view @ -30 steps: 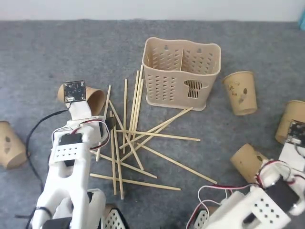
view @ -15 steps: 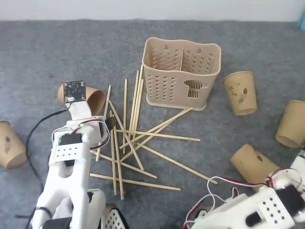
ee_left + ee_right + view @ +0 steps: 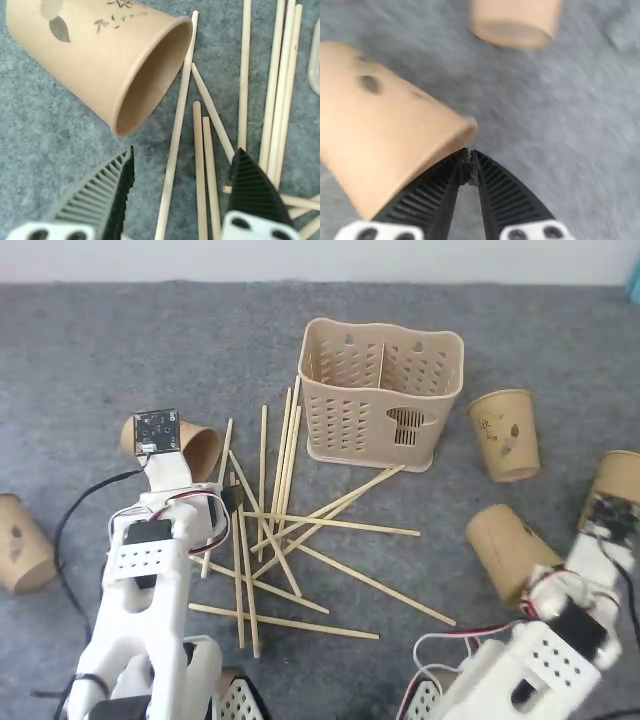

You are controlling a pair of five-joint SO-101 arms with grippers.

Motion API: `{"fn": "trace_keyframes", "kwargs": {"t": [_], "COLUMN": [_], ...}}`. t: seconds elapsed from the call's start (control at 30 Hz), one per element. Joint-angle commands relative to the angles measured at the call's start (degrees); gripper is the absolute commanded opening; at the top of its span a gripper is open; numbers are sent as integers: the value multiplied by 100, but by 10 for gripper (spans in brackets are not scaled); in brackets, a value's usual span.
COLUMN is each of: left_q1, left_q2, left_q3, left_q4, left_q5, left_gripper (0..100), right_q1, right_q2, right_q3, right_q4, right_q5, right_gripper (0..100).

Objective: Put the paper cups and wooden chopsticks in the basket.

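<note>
Left jaws gape over chopsticks (image 3: 174, 150), left of centre. Right jaws clamp the rim of a paper cup (image 3: 505, 550), lower right.

Bright, even, diffuse light leaves only faint shadows under the chopsticks (image 3: 284, 621) and paper cups (image 3: 503, 435).

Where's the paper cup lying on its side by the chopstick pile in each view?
High view: paper cup, left of the chopsticks, beside the wrist camera.
Left wrist view: ahead of the open left end effector, mouth toward the chopsticks.
Right wrist view: faces a second cup instead.
Shared landmark: the chopstick running past the cup's mouth.
</note>
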State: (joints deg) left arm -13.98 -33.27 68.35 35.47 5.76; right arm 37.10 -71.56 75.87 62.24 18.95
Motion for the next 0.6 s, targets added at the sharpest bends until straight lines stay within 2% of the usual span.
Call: {"fn": "trace_keyframes", "kwargs": {"t": [0.0, 0.3, 0.57], "left_q1": [18, 18, 18], "left_q2": [18, 18, 18], "left_q3": [-224, -224, -224], "left_q4": [-141, -141, -149], "left_q5": [-70, -70, -70], "left_gripper": [294, 294, 294], "right_q1": [-892, -2316, -2668], "right_q2": [-22, -13, 567], "right_q3": [-431, -466, -466], "right_q4": [-374, -1640, -2624], "right_q5": [-396, -1055, -1081], "right_gripper": [8, 9, 9]}}
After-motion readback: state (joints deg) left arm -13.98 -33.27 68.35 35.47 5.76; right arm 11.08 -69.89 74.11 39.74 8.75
